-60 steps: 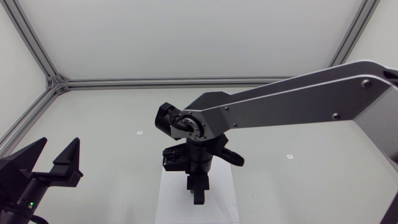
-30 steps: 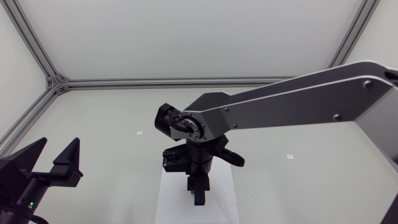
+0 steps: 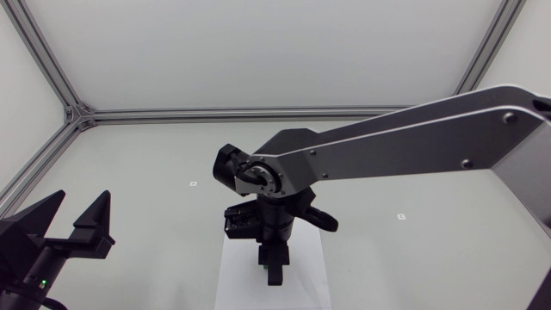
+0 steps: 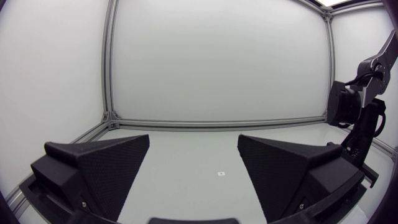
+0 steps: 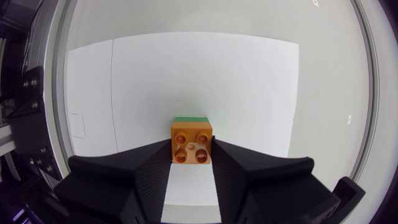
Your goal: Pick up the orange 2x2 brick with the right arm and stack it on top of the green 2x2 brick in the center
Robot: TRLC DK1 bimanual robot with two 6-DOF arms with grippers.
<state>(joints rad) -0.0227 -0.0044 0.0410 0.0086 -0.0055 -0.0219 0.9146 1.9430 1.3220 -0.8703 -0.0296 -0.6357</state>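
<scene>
Nothing is visibly shifting since a second ago. At 8 o'clock the left end effector (image 3: 80, 202) is idling, fingers spread. The right arm (image 3: 413, 138) is reaching in from 3 o'clock, its end effector (image 5: 191, 148) pinching the orange 2x2 brick (image 5: 192, 143) over the green 2x2 brick (image 5: 191, 117), near 6 o'clock.

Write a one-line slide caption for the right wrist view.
Right gripper shut on the orange 2x2 brick, with the green 2x2 brick edge showing just beyond it, above white paper.
</scene>
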